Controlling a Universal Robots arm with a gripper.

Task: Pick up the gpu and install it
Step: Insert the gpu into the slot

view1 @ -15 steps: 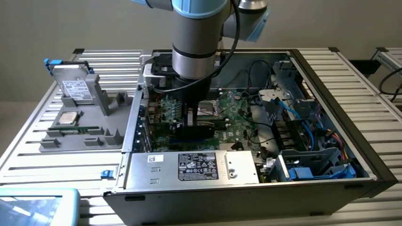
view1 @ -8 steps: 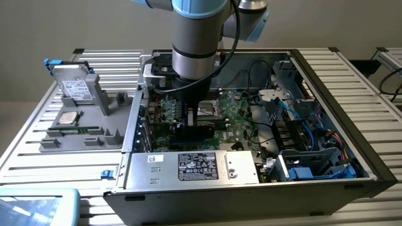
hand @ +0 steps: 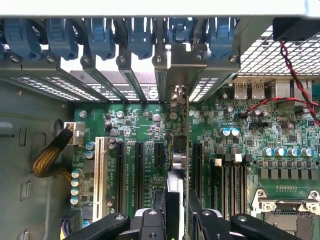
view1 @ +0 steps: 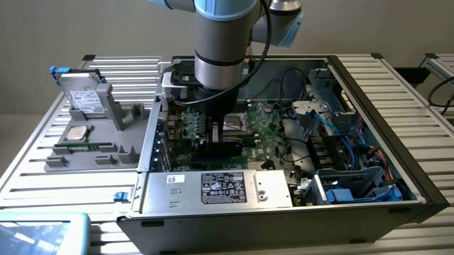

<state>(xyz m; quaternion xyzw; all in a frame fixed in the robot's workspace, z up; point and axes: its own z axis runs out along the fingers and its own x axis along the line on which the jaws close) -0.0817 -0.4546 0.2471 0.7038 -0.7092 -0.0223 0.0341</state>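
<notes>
Slatted metal counter [view1: 397,79] carries an open computer case [view1: 369,212]; the pincer [hand: 176,212] is clenched on the gpu [hand: 179,165], edge-on above a motherboard slot. Likely stiff, light, fragile; hold its top edge.

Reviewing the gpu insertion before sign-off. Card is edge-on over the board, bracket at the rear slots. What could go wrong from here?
1. The gpu, held by the gripper, stands between two black slots; slightly off line, its edge could land on the motherboard instead.
2. Its bracket sits tight among the rear slot covers and could catch there.
3. The red-black wires hang near the arm's path and may snag.
</notes>
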